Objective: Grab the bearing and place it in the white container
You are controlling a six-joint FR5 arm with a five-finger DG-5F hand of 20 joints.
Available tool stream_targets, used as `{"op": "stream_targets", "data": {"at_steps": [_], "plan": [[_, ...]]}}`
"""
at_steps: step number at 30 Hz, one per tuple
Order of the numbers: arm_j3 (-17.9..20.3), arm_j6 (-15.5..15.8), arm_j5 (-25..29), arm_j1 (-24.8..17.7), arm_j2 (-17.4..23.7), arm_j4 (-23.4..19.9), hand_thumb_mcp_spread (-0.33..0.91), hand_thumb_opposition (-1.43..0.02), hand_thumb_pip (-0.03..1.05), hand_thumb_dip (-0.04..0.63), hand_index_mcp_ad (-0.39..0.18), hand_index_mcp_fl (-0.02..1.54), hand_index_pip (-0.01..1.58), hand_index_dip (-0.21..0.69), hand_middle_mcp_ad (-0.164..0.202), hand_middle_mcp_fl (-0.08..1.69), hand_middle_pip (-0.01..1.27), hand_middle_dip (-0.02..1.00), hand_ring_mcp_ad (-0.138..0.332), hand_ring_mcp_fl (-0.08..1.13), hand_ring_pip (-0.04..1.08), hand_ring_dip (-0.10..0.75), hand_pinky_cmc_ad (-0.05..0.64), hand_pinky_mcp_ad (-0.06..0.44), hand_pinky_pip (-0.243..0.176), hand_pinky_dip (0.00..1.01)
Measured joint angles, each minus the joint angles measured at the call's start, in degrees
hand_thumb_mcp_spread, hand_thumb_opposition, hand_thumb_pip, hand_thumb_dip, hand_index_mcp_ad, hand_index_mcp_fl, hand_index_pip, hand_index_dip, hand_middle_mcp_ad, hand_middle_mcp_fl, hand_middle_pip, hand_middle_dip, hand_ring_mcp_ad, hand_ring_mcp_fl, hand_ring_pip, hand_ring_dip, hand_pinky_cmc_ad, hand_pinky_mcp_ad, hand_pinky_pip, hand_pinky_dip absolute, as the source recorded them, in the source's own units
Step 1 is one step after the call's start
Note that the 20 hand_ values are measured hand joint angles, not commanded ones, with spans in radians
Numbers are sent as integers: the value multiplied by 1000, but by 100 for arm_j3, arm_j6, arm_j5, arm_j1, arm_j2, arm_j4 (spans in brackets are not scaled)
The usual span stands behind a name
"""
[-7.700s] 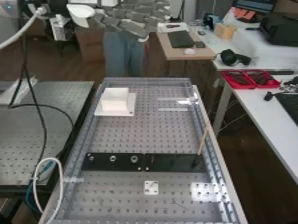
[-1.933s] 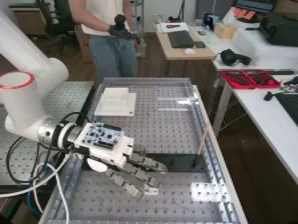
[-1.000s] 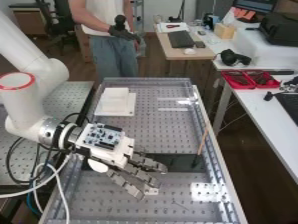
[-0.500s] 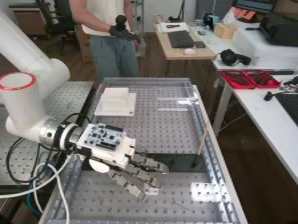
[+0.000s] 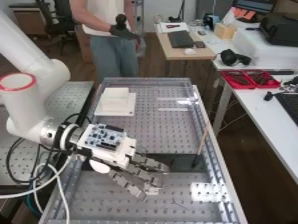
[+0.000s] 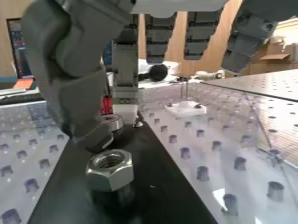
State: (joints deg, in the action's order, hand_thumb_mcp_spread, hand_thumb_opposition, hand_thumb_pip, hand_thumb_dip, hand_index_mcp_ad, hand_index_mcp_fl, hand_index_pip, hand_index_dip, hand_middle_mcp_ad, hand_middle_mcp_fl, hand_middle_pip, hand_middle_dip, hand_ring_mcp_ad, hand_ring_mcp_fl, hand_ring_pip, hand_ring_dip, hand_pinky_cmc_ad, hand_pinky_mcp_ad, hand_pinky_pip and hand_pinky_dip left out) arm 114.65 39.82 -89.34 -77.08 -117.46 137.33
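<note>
One hand, fingers extended, over black plate.

In the high view, the hand hides part of the black plate and the edge crops the arm; in the wrist view, the fingers partly cover a metal ring.

The high view is set above the near end of the bench, well back, facing down its length at a slant toward the far edge. The wrist view, mounted on the arm, sits low and close to the steel nut, facing across toward the long edge opposite the arm. Both share the black plate and small white plate.
</note>
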Motion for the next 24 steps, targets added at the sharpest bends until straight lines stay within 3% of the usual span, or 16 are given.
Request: {"op": "stream_targets", "data": {"at_steps": [3, 13, 24], "plan": [[-1, 1, -17, -2, 45, -4, 490, -937, 483, 328, -98, 332, 1422, 281, 3, -3, 141, 140, 126, -2, 89, 42, 393, 291, -89, 176], [20, 15, -125, 1, 372, -1, 492, -956, 483, 298, -101, 337, 1421, 281, 3, -2, 141, 140, 126, -2, 93, 42, 393, 295, -89, 176], [338, 52, -499, -169, 1204, 71, 492, -956, 483, 298, -101, 337, 1421, 281, 3, -5, 141, 140, 126, -2, 93, 42, 393, 295, -89, 176]]}}
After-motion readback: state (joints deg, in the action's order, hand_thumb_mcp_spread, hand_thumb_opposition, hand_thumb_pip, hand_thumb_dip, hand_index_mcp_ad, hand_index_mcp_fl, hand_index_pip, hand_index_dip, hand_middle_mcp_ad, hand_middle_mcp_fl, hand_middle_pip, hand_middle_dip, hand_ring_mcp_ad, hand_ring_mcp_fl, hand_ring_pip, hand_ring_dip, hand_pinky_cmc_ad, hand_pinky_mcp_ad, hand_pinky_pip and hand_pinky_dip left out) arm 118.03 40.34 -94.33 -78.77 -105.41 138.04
